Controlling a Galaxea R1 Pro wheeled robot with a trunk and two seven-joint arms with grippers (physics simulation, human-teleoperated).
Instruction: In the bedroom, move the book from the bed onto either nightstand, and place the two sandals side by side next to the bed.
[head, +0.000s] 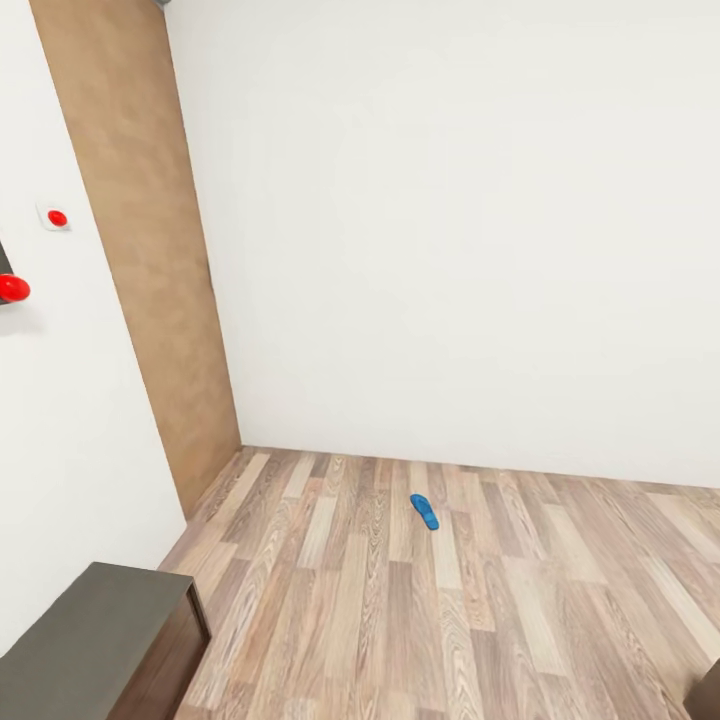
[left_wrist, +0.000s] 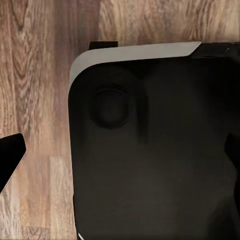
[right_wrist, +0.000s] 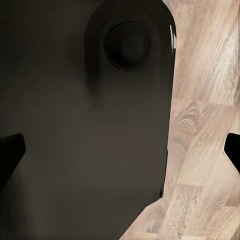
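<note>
One blue sandal (head: 425, 511) lies alone on the wood-plank floor (head: 520, 610) near the white wall (head: 450, 220).

No writing is readable anywhere. A tan wooden door (head: 150, 250) stands in the corner, with a red button (head: 57, 217) on the adjoining wall and a long low dark cabinet (head: 90, 640) below it. Each wrist view looks down past a dark robot body panel (left_wrist: 150, 150) onto floorboards (fingertips (right_wrist: 11, 150) sit wide apart at the frame edges): left gripper (left_wrist: 122, 155) and right gripper (right_wrist: 120, 150) are both released, holding nothing.
</note>
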